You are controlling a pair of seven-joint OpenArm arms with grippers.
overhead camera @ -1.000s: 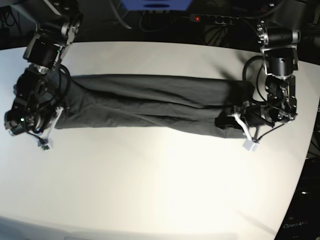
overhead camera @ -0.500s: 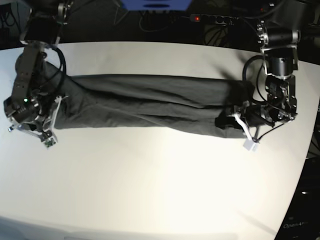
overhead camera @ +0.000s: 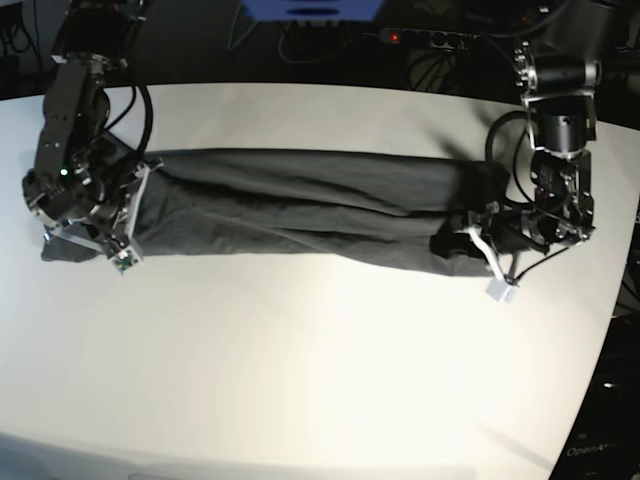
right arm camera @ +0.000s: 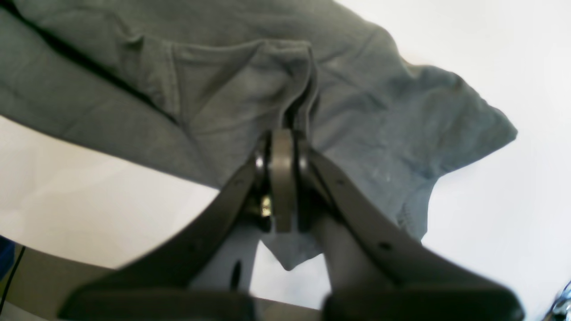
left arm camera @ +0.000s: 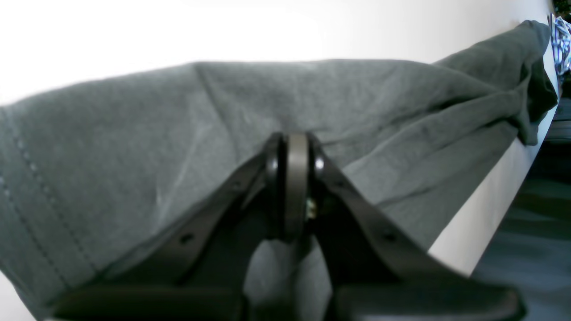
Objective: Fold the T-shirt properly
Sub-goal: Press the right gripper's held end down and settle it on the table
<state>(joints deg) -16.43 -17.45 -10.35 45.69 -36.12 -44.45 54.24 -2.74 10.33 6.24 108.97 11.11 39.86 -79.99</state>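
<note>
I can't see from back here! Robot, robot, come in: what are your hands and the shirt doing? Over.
Left gripper shut on the T-shirt. Right gripper shut on its other end. Shirt lying in a long band across the table. Nothing in the way. Over.

1. A broad white bench [overhead camera: 330,370] with a curved edge fills most of the room in view, glaring under bright overhead light.
2. Behind it lies a dark floor tangled with cables [overhead camera: 440,60].
3. A power strip [overhead camera: 425,38] glows red there, beside a blue box [overhead camera: 312,9].

A white table [overhead camera: 320,380] carries the T-shirt [overhead camera: 300,205], apparently folded lengthwise.
</note>
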